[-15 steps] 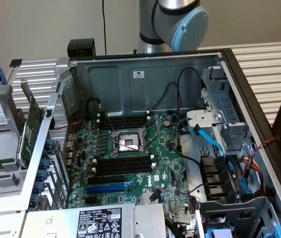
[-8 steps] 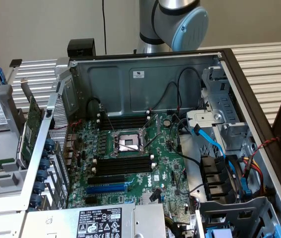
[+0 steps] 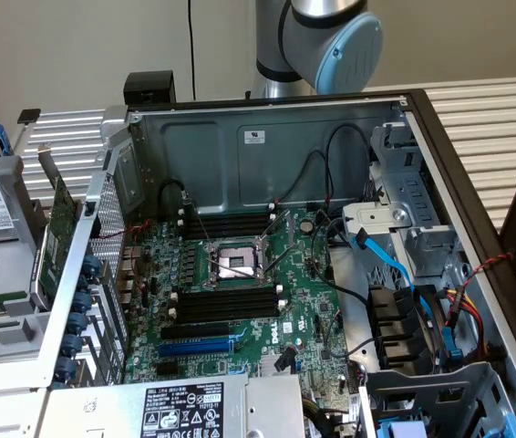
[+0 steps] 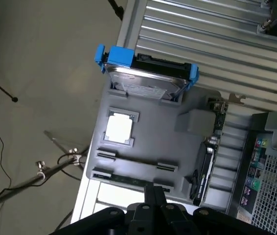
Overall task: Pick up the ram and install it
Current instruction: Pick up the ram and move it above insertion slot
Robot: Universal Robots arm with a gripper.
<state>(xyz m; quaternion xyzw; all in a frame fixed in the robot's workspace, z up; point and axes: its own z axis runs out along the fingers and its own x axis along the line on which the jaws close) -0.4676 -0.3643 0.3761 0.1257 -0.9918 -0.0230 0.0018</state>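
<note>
Claw (image 4: 154, 190) closed, fingers together, poised directly over the ram (image 4: 126, 179); can't tell if they touch. Ram stands on edge in a groove along one side of the gray tray (image 4: 163, 142). Tray sits at the table (image 4: 217, 44) edge. Hard drive (image 4: 146, 81) on the tray's opposite side.

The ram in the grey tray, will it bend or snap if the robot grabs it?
Probably stiff, not floppy: the ram looks like a thin flat board. Likely light, being so narrow. It seems to sit on edge in the grey tray, so it might tip once freed.
</note>
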